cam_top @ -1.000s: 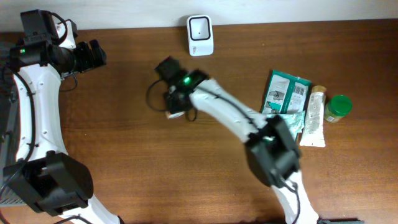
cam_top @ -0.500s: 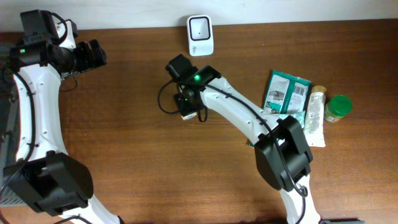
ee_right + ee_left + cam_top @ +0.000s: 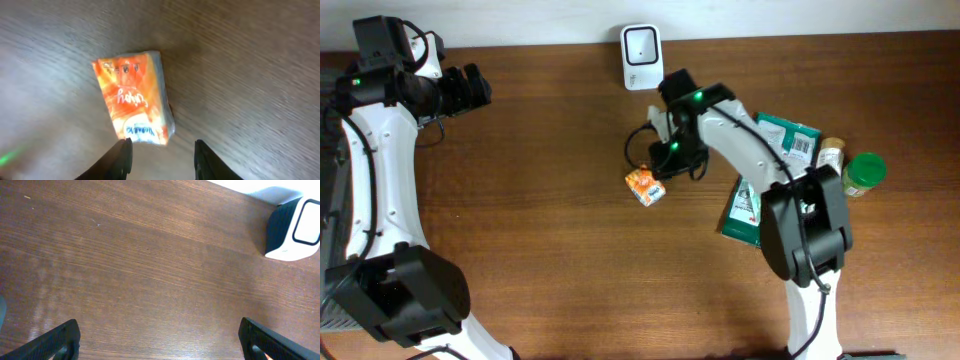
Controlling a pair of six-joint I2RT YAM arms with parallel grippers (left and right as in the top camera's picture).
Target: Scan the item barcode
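**One orange packet (image 3: 645, 186) lies loose on the table (image 3: 540, 250), apart from the scanner (image 3: 642, 56)**

One small packet rests flat on the brown wood, near the middle of the table. The white scanner stands at the far edge, well apart from it. The right pincer (image 3: 162, 159) hangs just beside the packet, its two dark fingers parted and holding nothing. The left pincer (image 3: 160, 341) is spread wide over bare wood at the far left, also empty. Whether a barcode has been read cannot be told. If not, the packet must be gripped and shown to the scanner.

The packet is a soft rectangle in shiny orange film, with white and blue print near one end. No barcode shows on its upper face.
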